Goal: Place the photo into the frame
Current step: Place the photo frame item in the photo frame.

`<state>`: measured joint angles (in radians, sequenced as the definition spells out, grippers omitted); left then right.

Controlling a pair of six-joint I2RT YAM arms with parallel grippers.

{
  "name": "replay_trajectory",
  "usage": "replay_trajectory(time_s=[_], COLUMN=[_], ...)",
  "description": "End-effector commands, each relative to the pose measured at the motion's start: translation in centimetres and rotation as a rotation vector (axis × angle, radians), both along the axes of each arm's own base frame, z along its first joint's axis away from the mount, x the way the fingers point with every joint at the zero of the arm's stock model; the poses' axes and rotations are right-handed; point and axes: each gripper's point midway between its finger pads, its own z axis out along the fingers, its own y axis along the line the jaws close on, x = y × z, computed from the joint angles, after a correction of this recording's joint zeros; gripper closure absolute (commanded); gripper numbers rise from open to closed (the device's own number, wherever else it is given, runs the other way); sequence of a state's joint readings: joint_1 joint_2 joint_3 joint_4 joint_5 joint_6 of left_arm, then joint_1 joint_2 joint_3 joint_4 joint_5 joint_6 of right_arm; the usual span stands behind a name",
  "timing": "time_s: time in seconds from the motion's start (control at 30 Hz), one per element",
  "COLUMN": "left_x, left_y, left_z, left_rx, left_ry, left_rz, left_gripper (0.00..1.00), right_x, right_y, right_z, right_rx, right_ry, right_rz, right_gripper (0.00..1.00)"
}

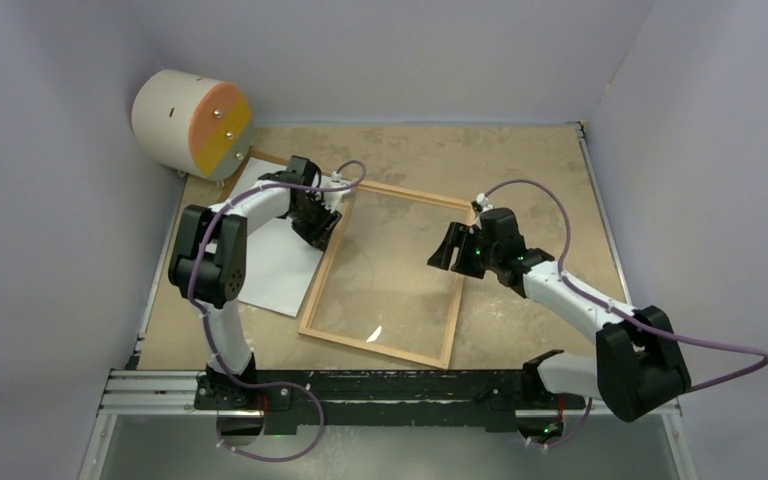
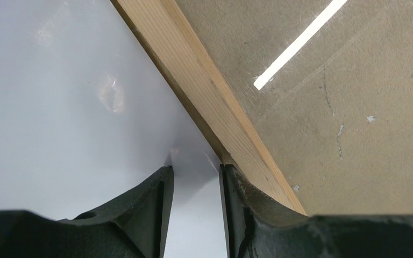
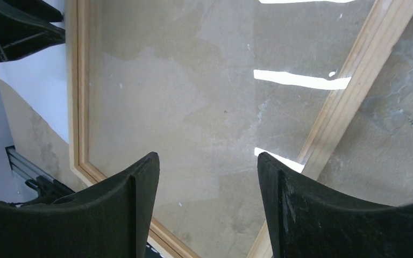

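Note:
The photo lies white back up on the table, left of the frame; its picture side is hidden. The light-wood frame lies flat with its clear pane over the tan tabletop. My left gripper is low over the photo's right edge, right beside the frame's left rail. In the left wrist view its fingertips stand a narrow gap apart on the white photo, the right finger against the wooden rail. My right gripper hovers open over the pane near the right rail, holding nothing.
A white drum with an orange and yellow face stands at the back left corner. Grey walls close in the table on three sides. The arms' metal mounting rail runs along the near edge.

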<state>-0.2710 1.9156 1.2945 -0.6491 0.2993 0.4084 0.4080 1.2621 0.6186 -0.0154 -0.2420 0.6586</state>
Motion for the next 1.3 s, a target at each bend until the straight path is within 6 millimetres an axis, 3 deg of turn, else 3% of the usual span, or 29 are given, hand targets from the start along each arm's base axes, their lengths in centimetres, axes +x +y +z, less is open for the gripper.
replay_trajectory(time_s=[0.0, 0.2, 0.4, 0.9, 1.13, 1.27], left_x=[-2.7, -2.7, -2.7, -3.7, -3.5, -2.8], left_y=[-0.8, -0.8, -0.9, -1.7, -1.8, -1.5], left_z=[-2.3, -1.6, -1.4, -3.8, -2.9, -1.7], left_rx=[-0.026, -0.043, -0.053, -0.054, -0.066, -0.098], left_ry=[0.130, 0.125, 0.122, 0.173, 0.158, 0.152], left_rz=[-0.047, -0.065, -0.077, -0.091, -0.098, -0.088], left_gripper=[0.61, 0.61, 0.61, 0.61, 0.61, 0.62], right_x=[0.0, 0.7, 1.0, 0.7, 2.8, 5.5], right_y=[-1.3, -2.6, -2.6, -1.9, -2.7, -3.6], right_z=[0.7, -0.5, -2.3, -4.6, -3.1, 0.1], right_rx=[-0.093, -0.179, -0.211, -0.186, -0.278, -0.262], right_ry=[0.005, 0.040, 0.088, 0.154, 0.122, 0.046], right_rz=[0.007, -0.045, -0.035, -0.028, -0.029, -0.059], right_gripper=[0.31, 0.35, 0.38, 0.40, 0.39, 0.35])
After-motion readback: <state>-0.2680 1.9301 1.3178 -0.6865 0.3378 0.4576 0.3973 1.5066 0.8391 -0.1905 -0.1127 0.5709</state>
